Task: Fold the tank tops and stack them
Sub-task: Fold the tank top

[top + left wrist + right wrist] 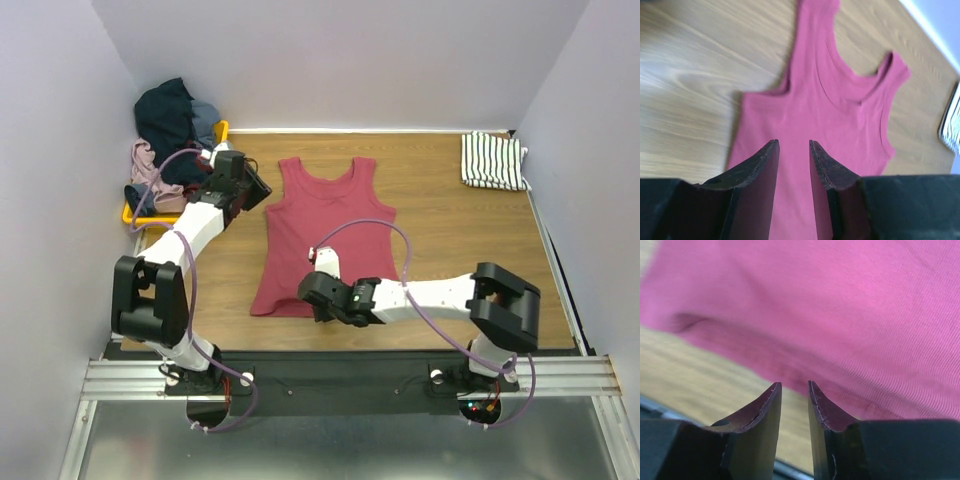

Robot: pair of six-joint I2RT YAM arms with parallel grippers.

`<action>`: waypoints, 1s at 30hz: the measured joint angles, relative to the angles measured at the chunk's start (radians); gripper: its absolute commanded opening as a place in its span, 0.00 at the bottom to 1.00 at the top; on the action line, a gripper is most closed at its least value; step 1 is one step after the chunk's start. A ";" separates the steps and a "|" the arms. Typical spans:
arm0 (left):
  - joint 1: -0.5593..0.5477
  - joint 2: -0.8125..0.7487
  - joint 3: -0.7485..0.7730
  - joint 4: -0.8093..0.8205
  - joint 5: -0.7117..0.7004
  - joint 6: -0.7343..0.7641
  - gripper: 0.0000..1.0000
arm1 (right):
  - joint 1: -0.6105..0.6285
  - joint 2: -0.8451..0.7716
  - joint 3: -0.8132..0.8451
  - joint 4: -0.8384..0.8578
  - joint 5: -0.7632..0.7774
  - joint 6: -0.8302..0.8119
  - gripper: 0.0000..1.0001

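Brown wooden tabletop [450, 230] holds the red tank top [325, 225] flat, straps far, hem near me. My right gripper [794, 385], spread, is at the hem; my left gripper [794, 142], spread, is beside a strap.

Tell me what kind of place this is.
Probably a robot lab cell: wooden table boxed by plain walls, arms mounted on a metal rail, dark red tank top spread flat.
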 measured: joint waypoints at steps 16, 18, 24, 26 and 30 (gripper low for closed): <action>-0.100 0.189 0.010 0.017 0.087 0.018 0.41 | -0.024 0.120 0.071 -0.010 0.065 -0.037 0.45; -0.100 0.196 0.011 0.023 0.085 0.017 0.40 | -0.024 0.120 0.076 -0.009 0.068 -0.038 0.45; -0.100 0.218 0.013 0.028 0.082 0.015 0.40 | -0.024 0.127 0.095 -0.009 0.068 -0.037 0.44; -0.100 0.222 0.013 0.030 0.081 0.014 0.40 | -0.024 0.127 0.095 -0.009 0.068 -0.037 0.43; -0.100 0.233 0.013 0.035 0.079 0.014 0.40 | -0.024 0.133 0.095 -0.009 0.068 -0.037 0.43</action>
